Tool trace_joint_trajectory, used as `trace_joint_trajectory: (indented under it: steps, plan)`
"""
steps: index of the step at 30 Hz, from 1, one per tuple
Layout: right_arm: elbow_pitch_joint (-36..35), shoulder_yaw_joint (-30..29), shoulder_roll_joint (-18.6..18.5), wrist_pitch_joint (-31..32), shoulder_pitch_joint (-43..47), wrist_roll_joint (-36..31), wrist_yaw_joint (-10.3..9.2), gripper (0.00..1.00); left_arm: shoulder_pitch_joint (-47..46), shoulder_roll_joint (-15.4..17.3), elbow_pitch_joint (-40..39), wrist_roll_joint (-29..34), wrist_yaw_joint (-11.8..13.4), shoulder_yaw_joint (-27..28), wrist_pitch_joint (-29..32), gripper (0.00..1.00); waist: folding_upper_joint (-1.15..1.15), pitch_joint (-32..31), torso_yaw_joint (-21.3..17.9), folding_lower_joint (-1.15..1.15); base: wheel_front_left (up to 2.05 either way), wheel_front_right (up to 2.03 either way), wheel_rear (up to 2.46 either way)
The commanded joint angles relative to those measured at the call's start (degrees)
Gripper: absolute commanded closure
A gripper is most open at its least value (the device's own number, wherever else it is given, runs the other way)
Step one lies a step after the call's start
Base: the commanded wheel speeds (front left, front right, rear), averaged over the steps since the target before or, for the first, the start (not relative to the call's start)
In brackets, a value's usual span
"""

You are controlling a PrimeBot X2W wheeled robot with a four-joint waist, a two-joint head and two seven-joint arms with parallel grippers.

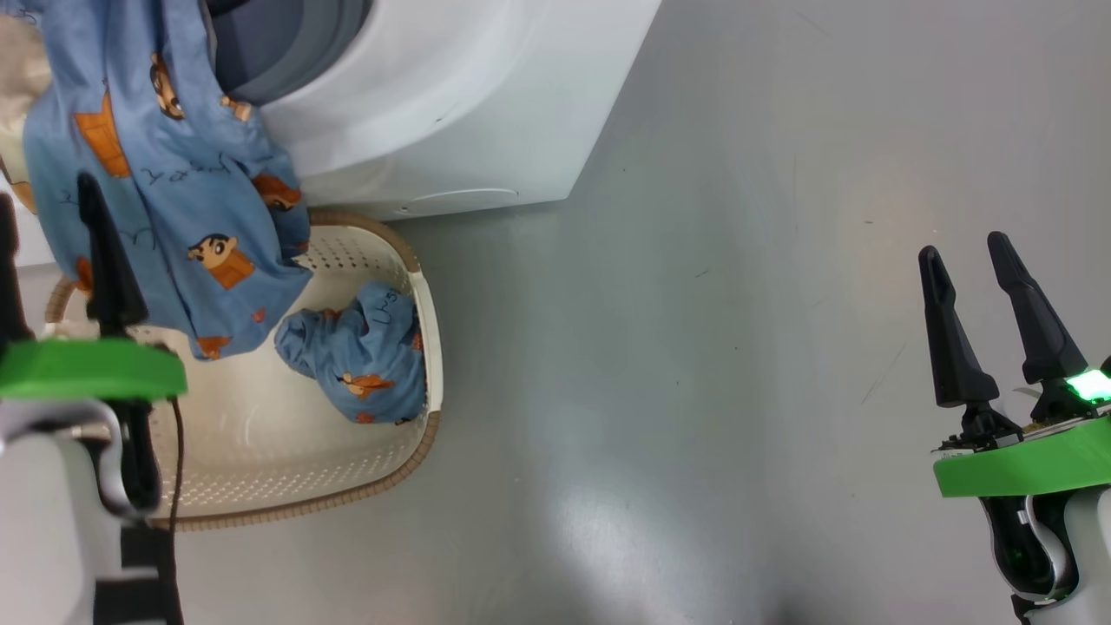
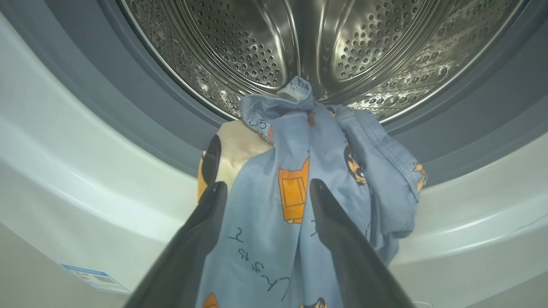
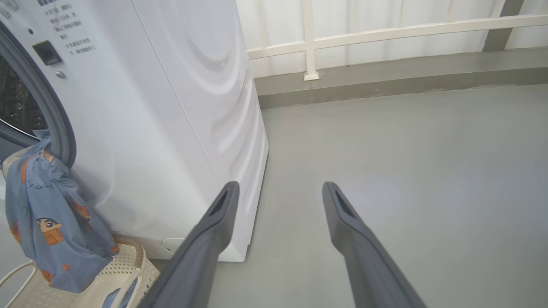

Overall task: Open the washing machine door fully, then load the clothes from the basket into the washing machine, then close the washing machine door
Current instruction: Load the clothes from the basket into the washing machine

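Note:
The washing machine [image 1: 451, 95] stands open; its door is out of view. One of the clothes [image 2: 295, 141], light blue with orange cartoon prints, hangs over the grey gasket [image 2: 128, 98] with its top just inside the steel drum [image 2: 299, 38]. Its lower part [image 1: 174, 200] drapes down over the basket [image 1: 417, 451]. My left gripper [image 2: 267, 185] is open, both fingers in front of the hanging cloth. A second blue garment [image 1: 364, 356] lies crumpled in the basket's right end. My right gripper [image 1: 963, 245] hangs open over bare floor, far to the right.
The basket sits on the grey floor [image 1: 694, 347] tight against the machine's front. A blue label [image 2: 96, 278] is low on the machine front. Beyond the machine's side [image 3: 171, 107], a white railing [image 3: 385, 32] lines the wall.

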Motion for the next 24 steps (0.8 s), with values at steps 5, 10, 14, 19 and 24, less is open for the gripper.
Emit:
trace_joint_trajectory:
  steps: [5, 10, 14, 19, 24]
  plan:
    - [-1.2, 1.1, -0.9, -0.3, 0.0, 0.1, 0.51, 0.00, 7.2, 1.1, -7.0, -1.0, 1.0, 0.9, -0.3, 0.00, 0.00, 0.4, -0.1, 0.00, 0.00, 0.00, 0.00]
    - [-0.9, 1.6, -1.0, -0.3, -0.8, 0.3, 0.51, 0.00, 13.5, 1.0, -11.9, -3.7, 3.7, -1.4, -0.3, 0.00, 0.00, 0.4, -0.9, 0.00, 0.00, 0.00, 0.00]
    - [-0.9, 1.6, -1.1, -0.3, -1.1, 0.3, 0.51, 0.00, 17.1, 1.0, -14.8, -5.4, 5.9, -3.1, -0.3, 0.00, 0.00, 0.3, -0.9, 0.00, 0.00, 0.00, 0.00]
    - [-1.0, 1.7, -0.9, -0.3, -1.2, 0.1, 0.51, 0.00, 18.2, 1.0, -15.8, -6.4, 7.1, -4.6, -0.3, 0.00, 0.00, 0.4, -0.8, 0.00, 0.00, 0.00, 0.00]
    - [-1.0, 2.1, -0.9, -0.3, -1.4, 0.3, 0.51, 0.00, 17.8, 1.0, -13.0, -7.0, 7.1, -5.0, -0.3, 0.00, 0.00, 0.6, -1.1, 0.00, 0.00, 0.00, 0.00]
